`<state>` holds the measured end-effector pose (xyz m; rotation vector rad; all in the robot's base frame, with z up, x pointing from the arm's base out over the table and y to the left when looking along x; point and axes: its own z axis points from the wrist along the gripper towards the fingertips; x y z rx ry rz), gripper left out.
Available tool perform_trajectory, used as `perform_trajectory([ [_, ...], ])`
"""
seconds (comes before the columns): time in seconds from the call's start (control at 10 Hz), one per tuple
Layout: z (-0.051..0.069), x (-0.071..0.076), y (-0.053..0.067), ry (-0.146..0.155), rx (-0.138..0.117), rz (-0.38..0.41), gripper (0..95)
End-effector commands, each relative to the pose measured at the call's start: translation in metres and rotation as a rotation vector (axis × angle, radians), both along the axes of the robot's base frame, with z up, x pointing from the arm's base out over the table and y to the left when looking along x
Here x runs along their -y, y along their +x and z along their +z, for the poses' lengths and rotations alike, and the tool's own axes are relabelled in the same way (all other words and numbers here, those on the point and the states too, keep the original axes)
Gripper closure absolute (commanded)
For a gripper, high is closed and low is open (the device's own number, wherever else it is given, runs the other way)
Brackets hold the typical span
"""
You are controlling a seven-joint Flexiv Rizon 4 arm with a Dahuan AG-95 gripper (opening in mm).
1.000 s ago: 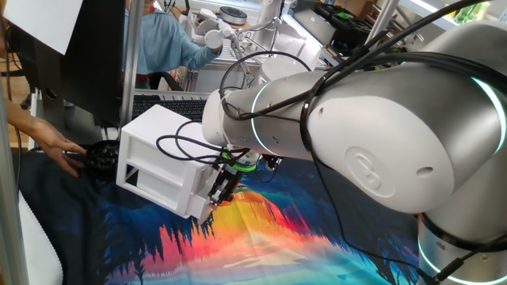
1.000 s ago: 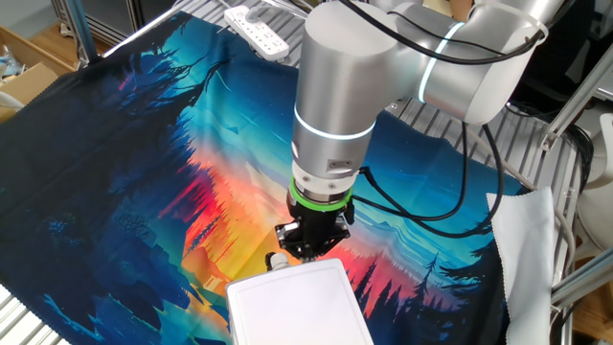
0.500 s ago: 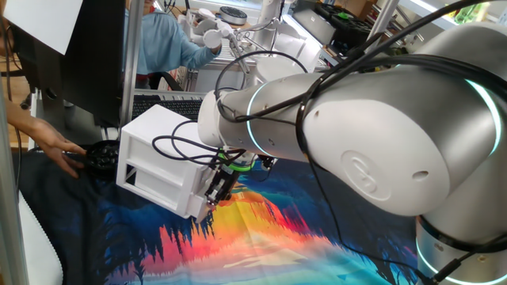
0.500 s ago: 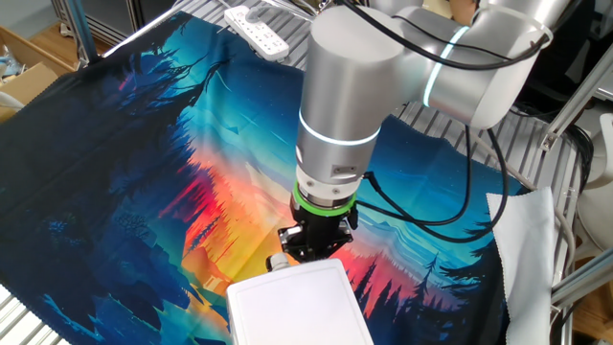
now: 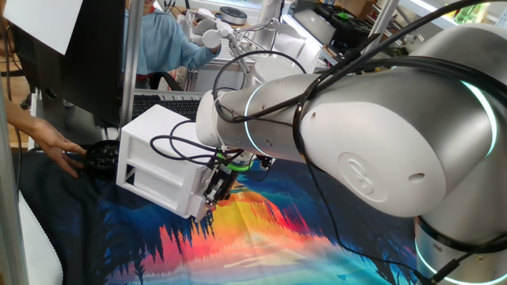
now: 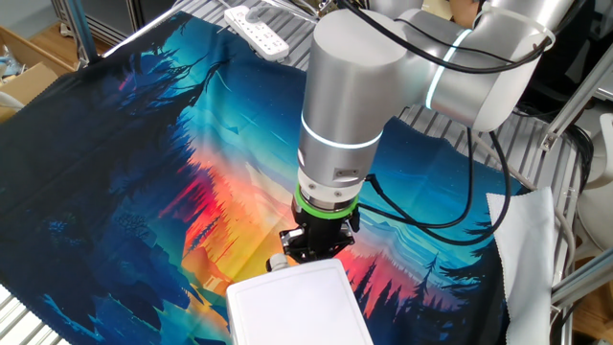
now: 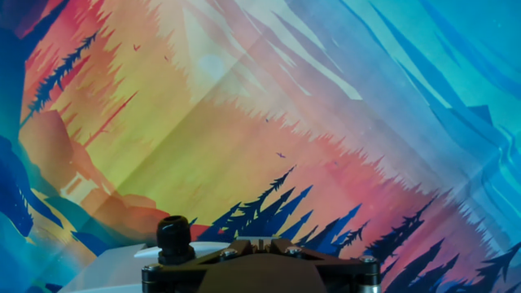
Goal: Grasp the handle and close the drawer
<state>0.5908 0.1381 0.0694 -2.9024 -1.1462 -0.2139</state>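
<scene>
The small white cabinet [image 5: 158,146] stands on the colourful cloth, and its top shows at the bottom of the other fixed view [image 6: 297,307]. My gripper [image 5: 212,194] is pressed against the cabinet's front, low down, at the bottom drawer [image 5: 181,199]. From above, the gripper [image 6: 308,255] sits right at the front edge. The dark handle is in plain view left of the fingers. In the hand view the gripper [image 7: 259,241] shows its jaws close together. A paler knob [image 6: 277,261] shows just left of the gripper. The bottom drawer looks flush with the cabinet.
A person's hand [image 5: 55,146] rests beside a black object [image 5: 99,157] left of the cabinet. A white power strip [image 6: 257,29] lies at the cloth's far edge. A cardboard box [image 6: 19,57] stands off the table at the left. My cables [image 5: 178,146] hang over the cabinet.
My arm has shifted slightly toward the cabinet, with the gripper staying at the drawer front. The cabinet has not moved.
</scene>
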Motion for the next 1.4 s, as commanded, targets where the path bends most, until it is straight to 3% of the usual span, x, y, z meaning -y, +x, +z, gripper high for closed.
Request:
perform_trajectory([
  [0.1,-0.0006,-0.0014,0.0024,0.002,0.000,-0.003,95.0],
  [1.4,0.0015,-0.0093,0.0108,-0.001,-0.002,-0.002,95.0],
])
